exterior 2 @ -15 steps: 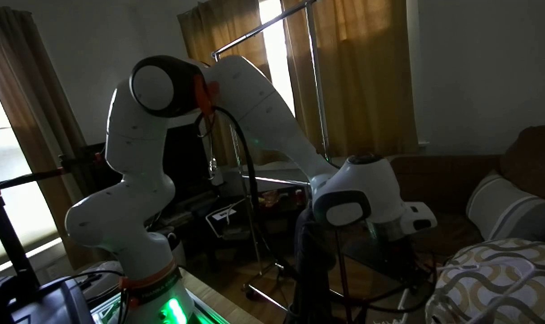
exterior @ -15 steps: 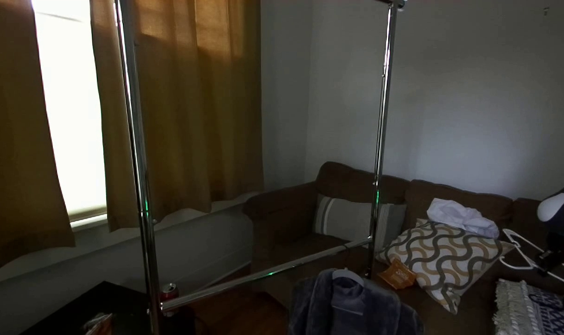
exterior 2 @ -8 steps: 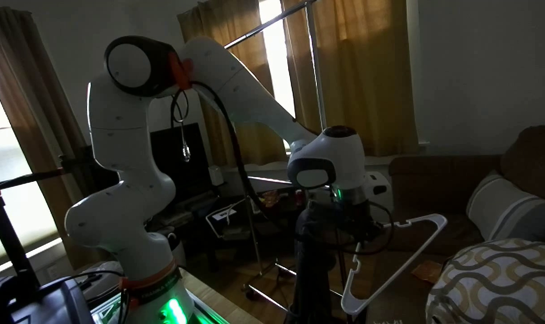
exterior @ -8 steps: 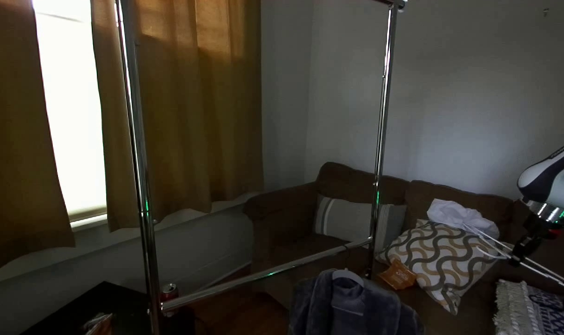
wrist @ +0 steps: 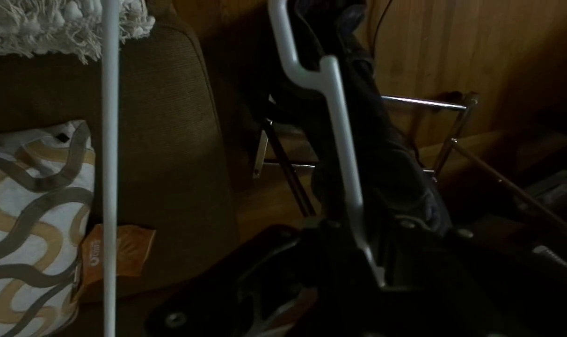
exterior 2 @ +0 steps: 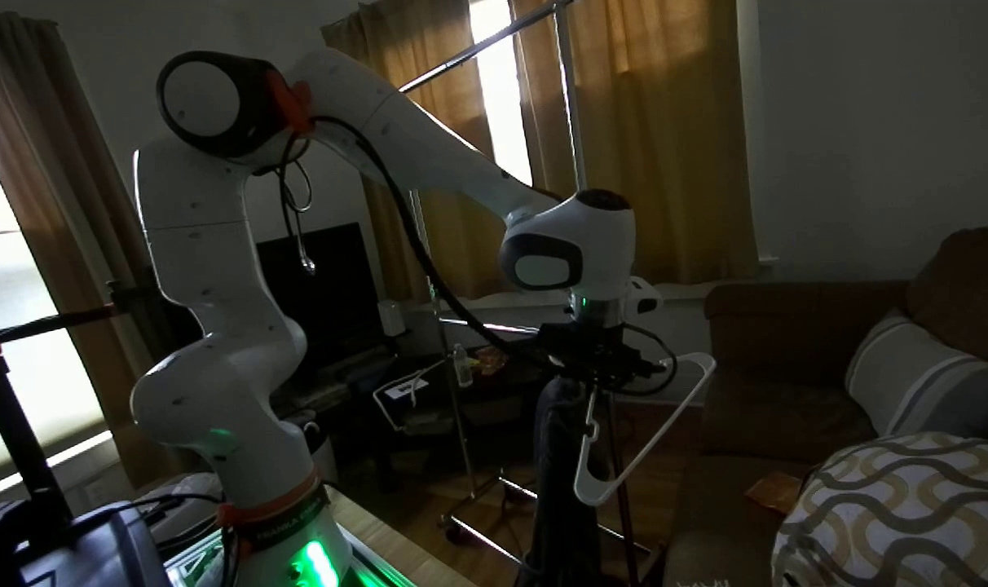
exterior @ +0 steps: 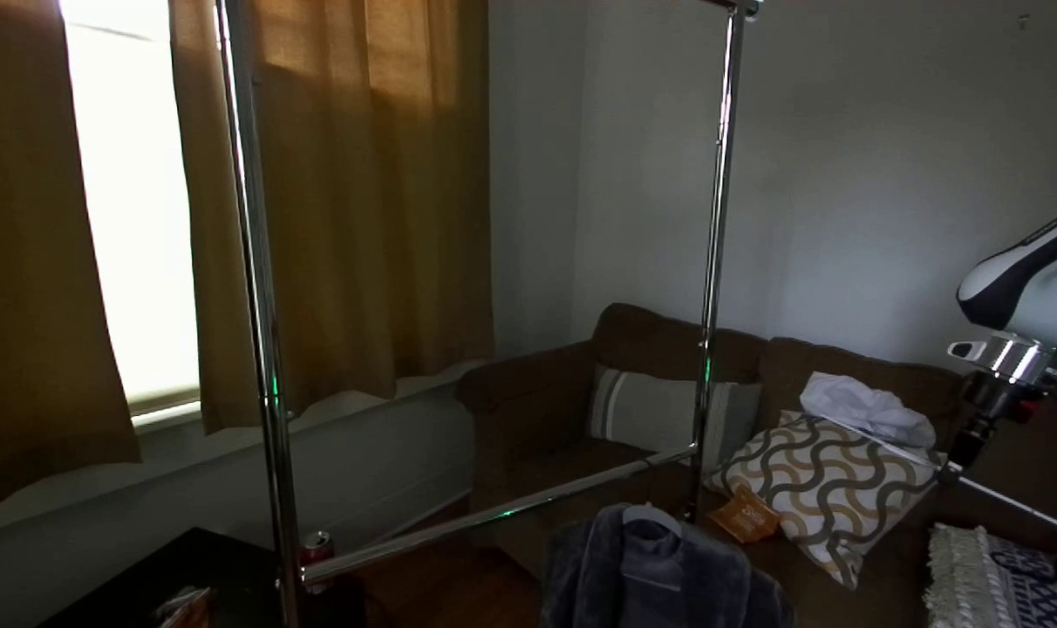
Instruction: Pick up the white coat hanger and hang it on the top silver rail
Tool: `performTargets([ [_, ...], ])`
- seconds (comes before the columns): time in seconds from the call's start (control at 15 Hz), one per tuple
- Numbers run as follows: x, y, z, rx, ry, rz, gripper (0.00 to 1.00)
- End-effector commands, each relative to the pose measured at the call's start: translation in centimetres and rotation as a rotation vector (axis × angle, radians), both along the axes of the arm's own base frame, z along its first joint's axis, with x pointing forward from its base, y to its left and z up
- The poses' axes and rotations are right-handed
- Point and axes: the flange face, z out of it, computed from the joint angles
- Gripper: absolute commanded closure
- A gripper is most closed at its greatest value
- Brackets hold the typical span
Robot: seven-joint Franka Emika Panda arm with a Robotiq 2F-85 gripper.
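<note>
The white coat hanger (exterior 2: pixel 591 492) hangs in the air below the wrist, tilted, its long bar and one rounded corner in sight. My gripper (wrist: pixel 358 234) is shut on a shoulder arm of the hanger (wrist: pixel 343 131); the hook does not show clearly. In an exterior view the gripper (exterior: pixel 951 471) is at the right, in front of the sofa, with the hanger (exterior: pixel 1017 503) seen nearly edge-on. The top silver rail (exterior 2: pixel 478 49) runs high behind the arm, well above the gripper and apart from the hanger; elsewhere only the rail's end (exterior: pixel 745 7) shows.
Two tall silver poles (exterior: pixel 718 201) and a lower crossbar (exterior: pixel 511 506) make up the rack. A grey garment (exterior: pixel 659 576) stands in front of it. On the brown sofa (exterior 2: pixel 738 456) lie a patterned pillow (exterior 2: pixel 910 514) and an orange packet (exterior 2: pixel 775 492). A dark low table holds a can (exterior: pixel 317 549).
The arm has risen and swung toward the rack, carrying the hanger up and away from the patterned pillow. The hanger has turned with the wrist. The grip stays shut.
</note>
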Motion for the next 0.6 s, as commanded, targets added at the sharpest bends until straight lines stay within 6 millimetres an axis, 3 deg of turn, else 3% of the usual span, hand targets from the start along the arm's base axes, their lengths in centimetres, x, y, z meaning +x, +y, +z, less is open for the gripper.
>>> performTargets([
  [0.0,0.0,0.1,0.3,0.000,0.000,0.006,0.85],
  [0.33,-0.2,0.1,0.2,0.000,0.001,0.012,0.85],
  [0.4,-0.2,0.1,0.2,0.000,0.001,0.013,0.96],
  [0.53,1.1,0.9,1.0,0.021,-0.028,0.045,0.96],
])
